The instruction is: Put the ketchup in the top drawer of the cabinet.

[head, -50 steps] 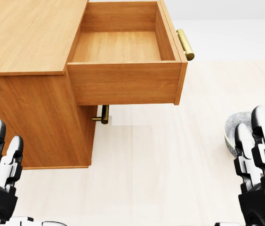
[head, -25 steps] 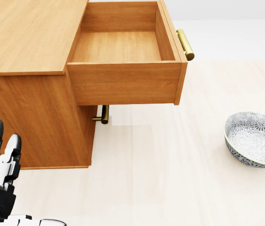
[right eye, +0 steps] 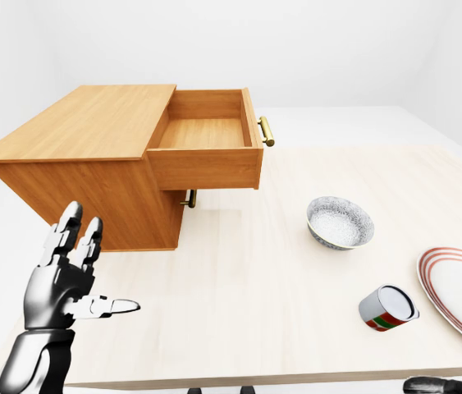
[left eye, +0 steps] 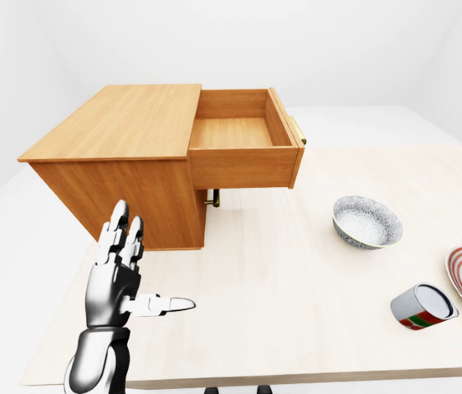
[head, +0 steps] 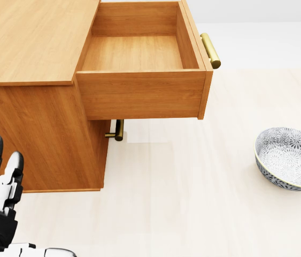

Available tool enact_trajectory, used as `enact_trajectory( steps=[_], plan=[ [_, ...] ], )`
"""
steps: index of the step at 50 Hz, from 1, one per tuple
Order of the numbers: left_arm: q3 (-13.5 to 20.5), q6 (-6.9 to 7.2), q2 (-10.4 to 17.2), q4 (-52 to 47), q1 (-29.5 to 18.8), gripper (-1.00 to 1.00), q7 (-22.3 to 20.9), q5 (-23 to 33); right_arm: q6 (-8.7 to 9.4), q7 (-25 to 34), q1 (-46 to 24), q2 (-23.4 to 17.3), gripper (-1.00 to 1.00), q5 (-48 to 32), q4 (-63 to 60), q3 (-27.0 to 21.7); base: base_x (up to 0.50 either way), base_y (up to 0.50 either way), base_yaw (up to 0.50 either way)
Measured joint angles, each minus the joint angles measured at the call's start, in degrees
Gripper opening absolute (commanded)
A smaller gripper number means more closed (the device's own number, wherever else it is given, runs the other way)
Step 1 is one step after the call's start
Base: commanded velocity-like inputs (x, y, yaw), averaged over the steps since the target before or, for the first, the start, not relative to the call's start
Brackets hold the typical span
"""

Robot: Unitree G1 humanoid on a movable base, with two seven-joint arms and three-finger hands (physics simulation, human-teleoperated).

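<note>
On the pale wooden table (left eye: 280,279), the biggest change is at the right side of the head view: a second ago the right hand stood raised there, fingers up, covering part of the patterned bowl (head: 289,158); half a second ago it was already gone, and now the bowl shows whole. Only a dark sliver at the bottom right corner of the right-eye view may belong to that hand, so whether it is spread or closed cannot be told. The left hand (left eye: 120,275) has barely moved; it stands at the near left, fingers spread and upright, thumb pointing right, holding nothing.

The ketchup, with a red and green label, lies on its side at the near right, beside a red-rimmed plate (right eye: 460,295). The cabinet (left eye: 124,156) sits at the far left with its top drawer (left eye: 243,144) pulled out and bare inside, a brass handle (head: 210,50) on its face. That likely means the drawer is ready and the ketchup is yet to be picked up.

White walls and floor surround the table, plain and featureless.
</note>
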Motion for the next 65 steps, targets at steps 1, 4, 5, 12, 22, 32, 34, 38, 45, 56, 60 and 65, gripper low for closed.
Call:
enact_trajectory(
  steps=[1, 4, 5, 12, 22, 32, 34, 38, 45, 56, 60, 65],
  plan=[
    [0.0, 0.0, 0.0, -0.1, 0.0, 1.0, 0.0, 0.0, 0.0, 0.0, -0.8, 0.3, 1.0, -2.1, 0.0, -0.7, 0.0, 0.0, 0.0],
    [0.0, 0.0, 0.0, -0.2, 0.1, 1.0, 0.0, 0.0, 0.0, 0.0, -3.1, 1.5, 1.0, -8.7, 0.0, -2.4, 0.0, 0.0, 0.0],
    [0.0, 0.0, 0.0, -0.2, 0.1, 1.0, 0.0, 0.0, 0.0, 0.0, -3.8, 1.9, 1.0, -10.7, 0.0, -3.0, 0.0, 0.0, 0.0],
    [-0.1, -0.16, -0.1, 0.2, 0.3, 1.0, -0.1, 0.1, 0.0, 0.0, -7.3, 4.3, 1.0, -21.7, 0.4, -6.1, 0.0, 0.0, 0.0],
    [-0.1, 0.0, -0.1, -0.5, 0.4, 1.0, -0.1, 0.1, 0.0, 0.0, -8.9, 6.7, 1.0, -29.6, 4.3, -7.8, 0.0, 0.0, 0.0],
    [-0.2, -0.15, -0.2, -0.1, 0.7, 1.0, -0.2, 0.2, 0.0, 0.0, -9.0, 7.9, 1.0, -33.4, 9.3, -6.6, 0.0, 0.0, 0.0],
    [-0.3, -0.01, -0.2, -0.2, 0.7, 1.0, -0.1, 0.2, 0.0, 0.0, -9.0, 8.0, 1.0, -34.0, 10.1, -6.1, 0.0, 0.0, 0.0],
    [-0.3, -0.01, -0.2, -0.2, 0.7, 1.0, -0.1, 0.3, 0.0, 0.0, -9.0, 8.3, 1.0, -35.3, 11.9, -4.5, 0.0, 0.0, 0.0],
    [-0.4, -0.24, -0.2, 0.1, 0.7, 1.0, -0.1, 0.4, 0.0, 0.0, -9.4, 8.2, 1.0, -37.9, 16.2, -0.7, 0.0, 0.0, 0.0],
    [-0.5, 0.0, -0.1, -0.2, 0.6, 1.0, 0.1, 0.5, 0.0, 0.0, -10.8, 6.2, 1.0, -42.0, 23.0, 5.8, 0.0, 0.0, 0.0],
    [-0.5, -0.11, -0.1, -0.2, 0.5, 1.0, 0.1, 0.5, 0.0, 0.0, -11.1, 5.5, 1.0, -43.0, 25.5, 7.9, 0.0, 0.0, 0.0],
    [-0.6, -0.03, -0.1, -0.1, 0.5, 1.0, 0.1, 0.5, 0.0, 0.0, -11.5, 4.7, 1.0, -43.7, 28.8, 9.9, 0.0, 0.0, 0.0]
  ],
)
